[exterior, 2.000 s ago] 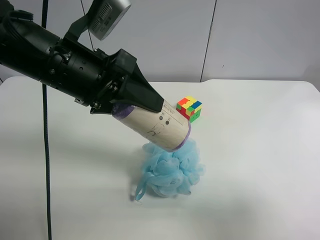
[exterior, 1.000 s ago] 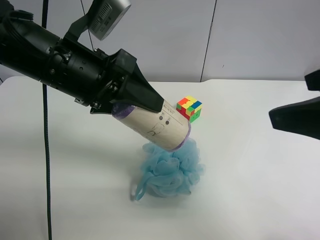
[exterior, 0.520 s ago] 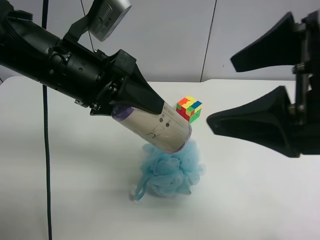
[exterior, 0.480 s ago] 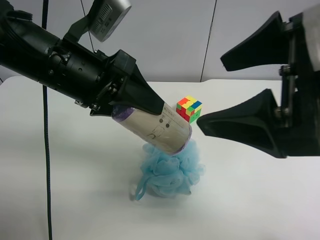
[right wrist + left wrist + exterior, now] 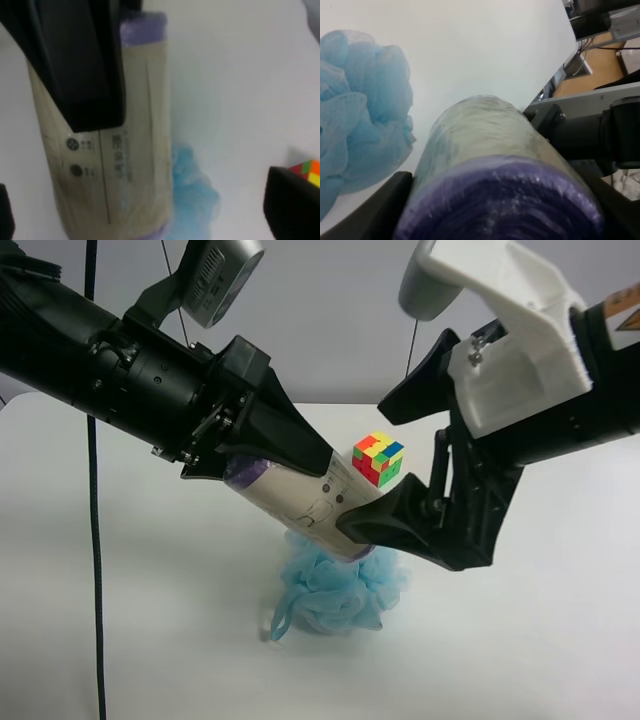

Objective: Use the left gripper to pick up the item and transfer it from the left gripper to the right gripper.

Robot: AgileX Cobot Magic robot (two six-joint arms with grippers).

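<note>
Two claws face each other above the middle of the white bench (image 5: 150,630). At the exterior high view's left, the left claw (image 5: 290,465) on the all-black arm (image 5: 90,350) is clamped on the item (image 5: 310,502), gripping it near its upper purple end. The item hangs in the air, tilted, its lower end pointing down over the blue mesh pouf (image 5: 335,585), which lies mid-bench. Beyond it, nearer the far edge, sits the multicoloured cube (image 5: 379,457). At the right, the right claw (image 5: 362,470) under the white bracket (image 5: 520,350) has its jaws spread wide, one on each side of the item's lower end. Whether either touches it cannot be told.
</note>
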